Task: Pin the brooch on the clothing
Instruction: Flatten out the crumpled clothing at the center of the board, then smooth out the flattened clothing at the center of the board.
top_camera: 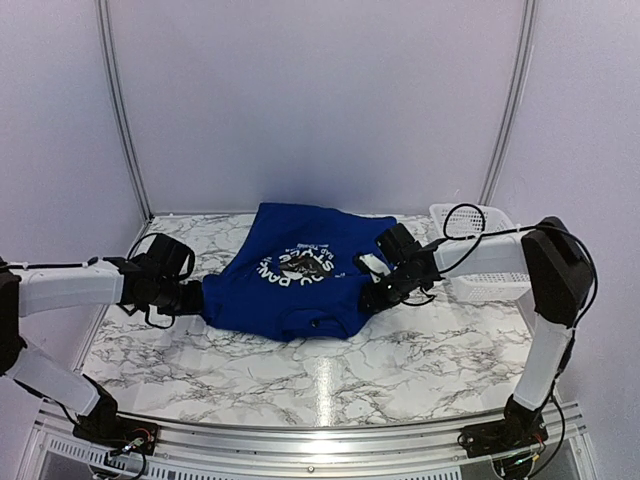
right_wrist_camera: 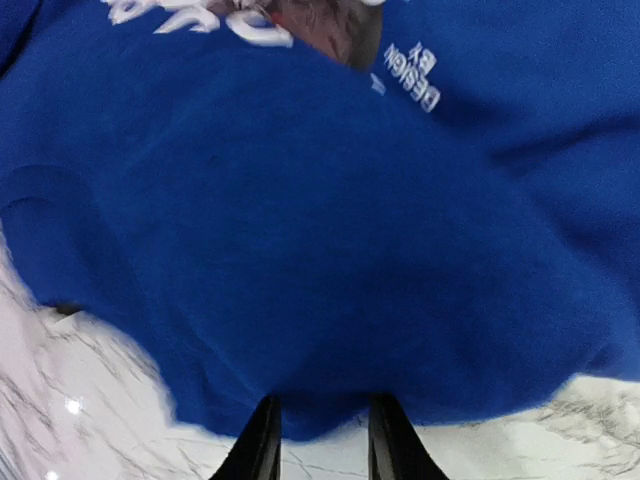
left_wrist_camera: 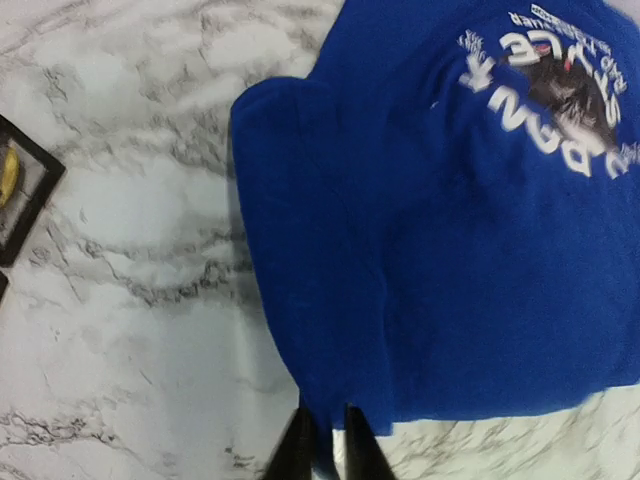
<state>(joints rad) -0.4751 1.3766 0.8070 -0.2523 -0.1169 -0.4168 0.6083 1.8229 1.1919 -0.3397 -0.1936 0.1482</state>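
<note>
The royal-blue T-shirt [top_camera: 275,232] lies bunched in the middle of the marble table, its panda graphic [top_camera: 300,265] facing up. My left gripper [top_camera: 197,297] is shut on the shirt's left edge; in the left wrist view [left_wrist_camera: 328,450] blue cloth [left_wrist_camera: 450,280] sits between the narrow jaws. My right gripper [top_camera: 372,297] is open at the shirt's right edge; in the right wrist view [right_wrist_camera: 322,445] the cloth [right_wrist_camera: 300,220] lies loose at the tips of the jaws. A small dark spot [top_camera: 316,322] sits on the shirt's near part; I cannot tell whether it is the brooch.
A white slatted basket [top_camera: 482,222] stands at the back right, behind the right arm. A black-framed box [left_wrist_camera: 25,195] with something yellow inside lies on the marble left of the shirt. White walls close in the table on three sides.
</note>
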